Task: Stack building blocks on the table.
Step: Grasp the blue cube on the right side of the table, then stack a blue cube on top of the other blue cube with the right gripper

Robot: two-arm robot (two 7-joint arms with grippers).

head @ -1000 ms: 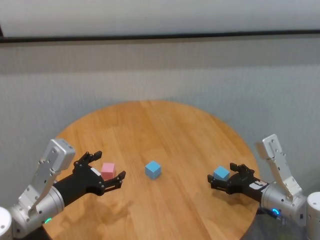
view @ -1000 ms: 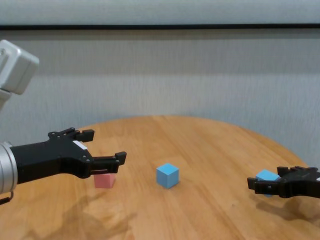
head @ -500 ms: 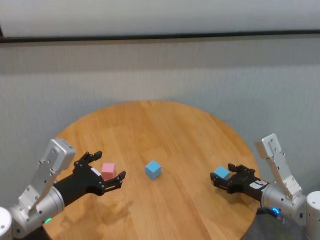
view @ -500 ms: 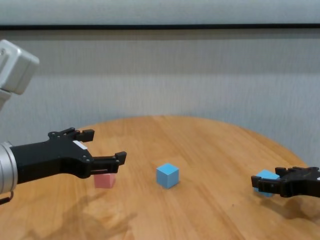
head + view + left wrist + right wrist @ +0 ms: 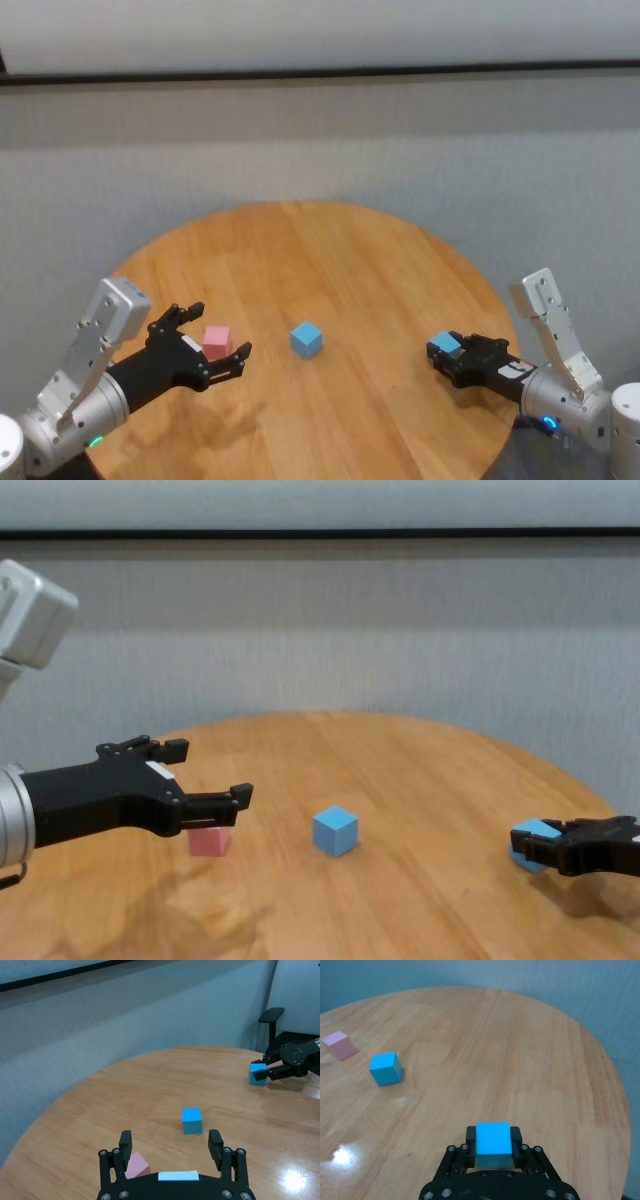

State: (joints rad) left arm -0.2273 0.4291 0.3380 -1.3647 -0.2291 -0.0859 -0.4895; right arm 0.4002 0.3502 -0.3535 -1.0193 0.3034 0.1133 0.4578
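The round wooden table (image 5: 330,250) holds three cubes. A light blue cube (image 5: 306,339) sits alone near the middle; it also shows in the chest view (image 5: 335,830) and the right wrist view (image 5: 385,1068). My right gripper (image 5: 447,356) is shut on the second light blue cube (image 5: 493,1144) low at the table's right side, with a finger pressed against each side of it. My left gripper (image 5: 220,330) is open and hovers just above the pale pink cube (image 5: 216,340), which shows partly under one finger in the left wrist view (image 5: 136,1166).
The table's right edge (image 5: 505,330) lies close behind my right gripper. A black office chair (image 5: 272,1015) stands beyond the table. A grey wall (image 5: 320,140) runs behind. Bare wood lies between the middle cube and each gripper.
My right gripper's fingers have closed onto the blue cube at the table's right side. My left arm and the other two cubes have not moved.
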